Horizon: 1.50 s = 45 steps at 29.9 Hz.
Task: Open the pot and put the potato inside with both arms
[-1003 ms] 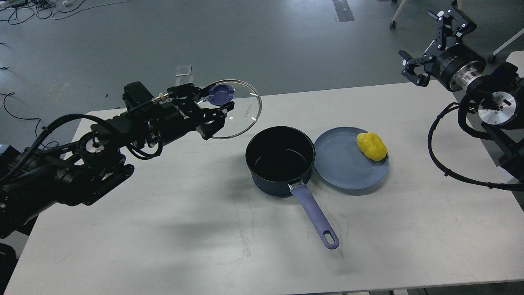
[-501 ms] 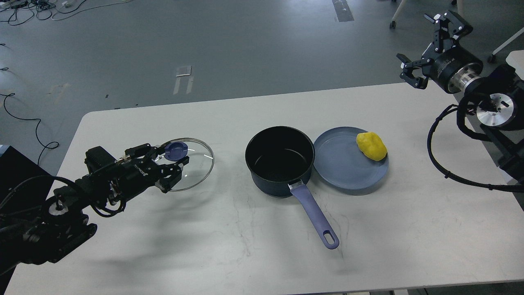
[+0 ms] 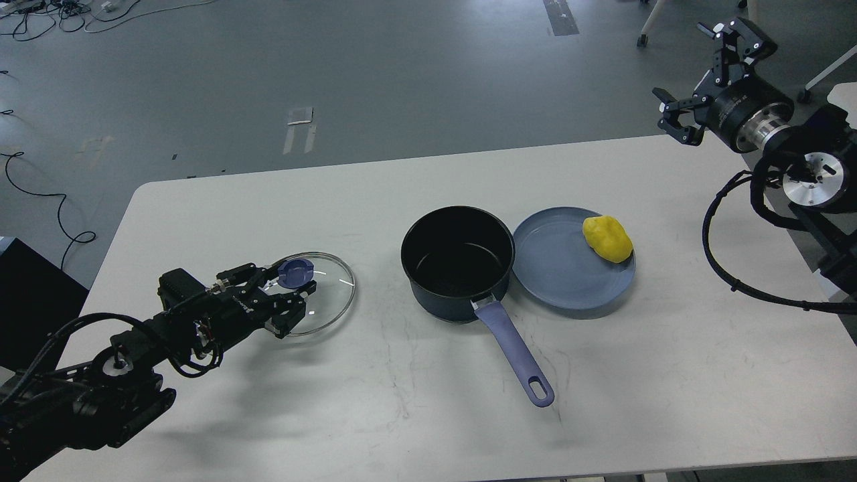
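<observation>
Lid [image 3: 320, 292] lower, nearer table [image 3: 428, 415]

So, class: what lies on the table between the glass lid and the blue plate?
In the head view, the open dark pot stands between the glass lid and the blue plate, its rim touching the plate; bare table separates lid from pot.

- Left arm low, reaching in from lower left; left gripper [image 3: 288, 294] fingers closed around something.
- Right arm raised at upper right; right gripper [image 3: 706, 73] fingers spread apart.
</observation>
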Available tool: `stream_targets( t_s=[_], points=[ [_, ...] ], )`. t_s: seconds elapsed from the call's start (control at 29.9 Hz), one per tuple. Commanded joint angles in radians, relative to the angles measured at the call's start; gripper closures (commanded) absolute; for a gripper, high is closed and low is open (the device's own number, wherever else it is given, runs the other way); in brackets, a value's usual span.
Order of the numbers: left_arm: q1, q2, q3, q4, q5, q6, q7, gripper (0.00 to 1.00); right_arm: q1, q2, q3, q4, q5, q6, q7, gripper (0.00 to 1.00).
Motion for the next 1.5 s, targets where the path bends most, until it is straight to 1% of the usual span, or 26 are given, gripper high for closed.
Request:
stream_targets(
  t_s=[0.0, 0.2, 0.37, 0.43, 0.47, 0.53, 0.57, 0.6, 0.67, 0.74, 0.8, 0.84, 0.87, 0.94, 0.97, 1.0, 1.04, 1.07, 1.14, 1.17, 1.2, 1.24, 1.27, 1.34, 1.37, 1.47],
  points=[
    [0.005, -0.012, 0.0, -0.001, -0.047, 0.0, 0.0, 0.02, -0.001, 0.002, 0.001, 0.001, 0.0, 0.0, 0.0, 0.0],
    [0.006, -0.008, 0.0, -0.003, -0.094, 0.0, 0.0, 0.02, -0.001, 0.002, 0.0, 0.0, 0.0, 0.0, 0.0, 0.0],
    [-0.011, 0.04, -0.001, -0.039, -0.175, 0.0, 0.0, 0.02, -0.001, 0.002, 0.001, 0.001, 0.0, 0.005, 0.0, 0.0],
    [-0.032, 0.13, -0.006, -0.149, -0.201, 0.0, 0.0, 0.02, -0.001, 0.002, 0.0, 0.003, 0.0, 0.006, 0.0, 0.0],
    [-0.066, 0.2, -0.007, -0.274, -0.21, 0.0, 0.0, 0.02, -0.001, 0.002, 0.0, 0.003, -0.003, 0.005, 0.0, 0.0],
    [-0.107, 0.254, -0.017, -0.393, -0.221, 0.0, 0.0, 0.02, -0.001, 0.002, -0.002, 0.003, -0.005, 0.006, 0.002, 0.0],
    [-0.154, 0.291, -0.03, -0.48, -0.254, 0.0, 0.0, 0.02, -0.001, 0.002, -0.009, 0.004, -0.005, 0.006, 0.002, 0.0],
    [-0.196, 0.303, -0.065, -0.53, -0.325, -0.004, 0.0, 0.02, 0.001, 0.002, -0.023, 0.007, -0.005, 0.006, 0.009, 0.0],
    [-0.23, 0.299, -0.121, -0.524, -0.475, -0.084, 0.0, 0.02, 0.002, 0.002, -0.044, 0.01, -0.005, 0.006, 0.035, 0.0],
    [-0.247, 0.299, -0.145, -0.504, -0.569, -0.136, 0.0, 0.02, 0.004, 0.002, -0.054, 0.014, -0.006, 0.008, 0.049, 0.0],
    [-0.317, 0.291, -0.175, -0.481, -0.751, -0.275, 0.0, 0.02, 0.007, 0.0, -0.06, 0.024, -0.011, 0.008, 0.055, 0.0],
    [-0.331, 0.285, -0.181, -0.48, -0.808, -0.32, 0.0, 0.02, 0.007, -0.002, -0.061, 0.029, -0.014, 0.008, 0.055, 0.0],
    [-0.346, 0.267, -0.197, -0.474, -0.912, -0.396, 0.0, 0.02, 0.01, -0.003, -0.063, 0.036, -0.017, 0.008, 0.057, 0.0],
    [-0.35, 0.248, -0.219, -0.454, -1.026, -0.466, 0.0, 0.02, 0.013, -0.003, -0.069, 0.038, -0.027, 0.009, 0.06, 0.0],
    [-0.348, 0.235, -0.245, -0.423, -1.128, -0.53, 0.0, 0.02, 0.018, -0.005, -0.092, 0.04, -0.058, 0.011, 0.069, 0.0],
    [-0.345, 0.215, -0.276, -0.38, -1.228, -0.584, 0.024, 0.02, 0.03, -0.014, -0.119, 0.046, -0.107, 0.011, 0.09, 0.0],
    [-0.345, 0.201, -0.293, -0.356, -1.28, -0.608, 0.071, 0.02, 0.041, -0.021, -0.136, 0.049, -0.138, 0.011, 0.107, 0.0],
    [-0.344, 0.164, -0.331, -0.299, -1.39, -0.654, 0.173, 0.02, 0.064, -0.041, -0.172, 0.055, -0.202, 0.011, 0.142, 0.0],
    [-0.344, 0.12, -0.371, -0.231, -1.497, -0.693, 0.275, 0.02, 0.085, -0.058, -0.209, 0.063, -0.267, 0.011, 0.173, 0.0],
    [-0.342, 0.068, -0.407, -0.172, -1.584, -0.717, 0.377, 0.02, 0.105, -0.072, -0.254, 0.07, -0.337, 0.011, 0.201, 0.0],
    [-0.34, 0.046, -0.423, -0.153, -1.609, -0.721, 0.416, 0.02, 0.114, -0.078, -0.273, 0.075, -0.369, 0.011, 0.212, 0.0],
    [-0.334, 0.022, -0.446, -0.133, -1.668, -0.731, 0.488, 0.02, 0.133, -0.092, -0.317, 0.078, -0.443, 0.011, 0.231, 0.0],
    [-0.325, 0.012, -0.469, -0.131, -1.702, -0.737, 0.53, 0.02, 0.148, -0.113, -0.363, 0.083, -0.524, 0.011, 0.253, 0.0],
    [-0.307, 0.0, -0.492, -0.131, -1.724, -0.754, 0.544, 0.02, 0.16, -0.141, -0.413, 0.092, -0.619, 0.009, 0.278, 0.0],
    [-0.287, -0.009, -0.521, -0.133, -1.744, -0.782, 0.551, 0.02, 0.173, -0.17, -0.463, 0.113, -0.718, 0.008, 0.303, 0.0],
    [-0.239, -0.045, -0.584, -0.133, -1.753, -0.819, 0.553, 0.02, 0.193, -0.236, -0.595, 0.144, -0.978, 0.002, 0.324, 0.0]
  ],
)
